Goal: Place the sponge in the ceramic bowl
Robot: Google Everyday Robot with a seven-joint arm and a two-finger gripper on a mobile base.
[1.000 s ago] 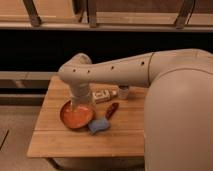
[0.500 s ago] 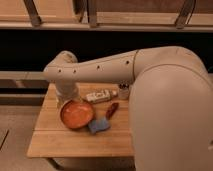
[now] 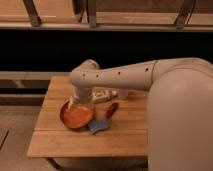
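Note:
The ceramic bowl (image 3: 76, 116), orange-red inside with a darker rim, sits on the left half of the wooden table (image 3: 60, 142). The blue sponge (image 3: 99, 125) lies on the table just right of the bowl, touching or nearly touching its near-right rim. My arm reaches in from the right and bends down at its wrist (image 3: 85, 80). The gripper (image 3: 73, 103) hangs over the bowl's far-left rim, apart from the sponge and mostly hidden by the wrist.
A slim dark red utensil (image 3: 111, 109) lies just behind the sponge. A white flat object (image 3: 103, 95) rests further back under the arm. Bare wood runs along the table's front. My large body fills the right side.
The wrist swung left over the table, then came back right and lower over the bowl. The sponge, bowl and utensil have stayed where they were.

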